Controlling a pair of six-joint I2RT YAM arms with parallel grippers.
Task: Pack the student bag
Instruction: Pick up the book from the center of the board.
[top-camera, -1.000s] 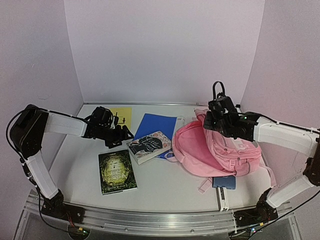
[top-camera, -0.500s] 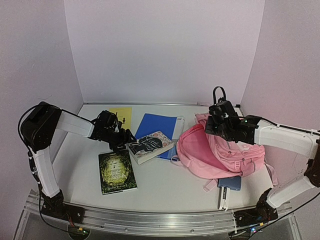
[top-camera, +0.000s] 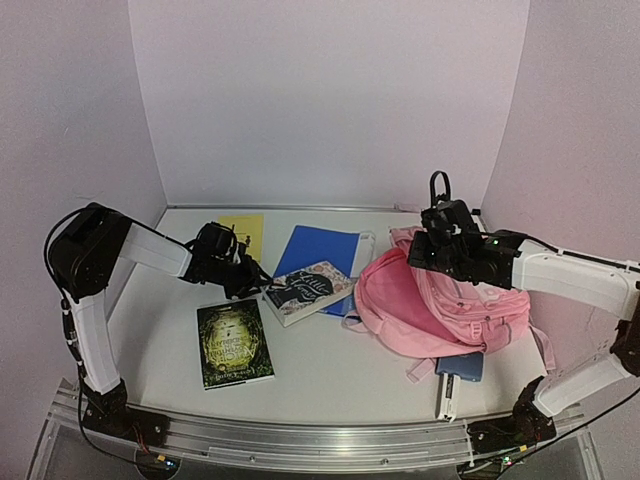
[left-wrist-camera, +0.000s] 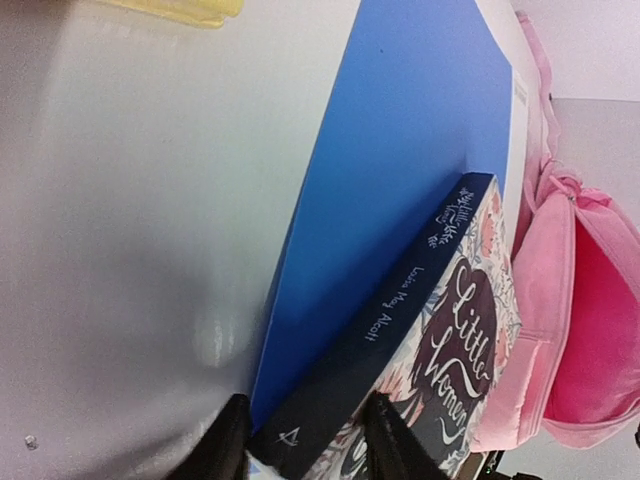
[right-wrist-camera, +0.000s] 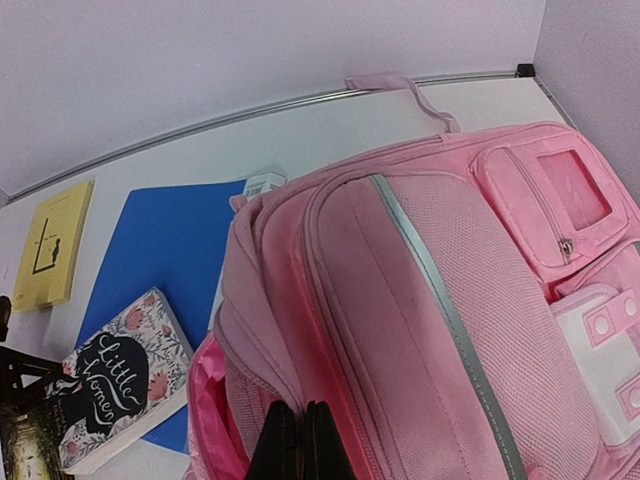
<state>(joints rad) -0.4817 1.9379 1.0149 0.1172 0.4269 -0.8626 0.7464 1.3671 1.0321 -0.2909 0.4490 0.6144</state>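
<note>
The student bag (top-camera: 450, 300) is a big pink backpack lying at the right, mouth toward the centre, magenta lining showing. My right gripper (top-camera: 430, 255) is shut, its fingertips (right-wrist-camera: 300, 435) pinching the fabric rim of the bag (right-wrist-camera: 420, 300) at its opening. A "Little Women" paperback (top-camera: 310, 290) lies partly on a blue folder (top-camera: 315, 250). My left gripper (top-camera: 255, 275) is at its near-left corner. In the left wrist view the black fingers (left-wrist-camera: 305, 440) clamp either side of the book's dark spine (left-wrist-camera: 400, 330). The bag's edge (left-wrist-camera: 590, 330) lies just beyond.
A green-covered book (top-camera: 234, 343) lies flat in front of the left gripper. A yellow booklet (top-camera: 243, 232) sits at the back left. A small blue object (top-camera: 460, 365) pokes out under the bag's front, beside a white strip (top-camera: 447, 398).
My left gripper reached in to the paperback's corner and closed on its spine; the book shifted slightly right. The right gripper lowered a little, still pinching the bag.
</note>
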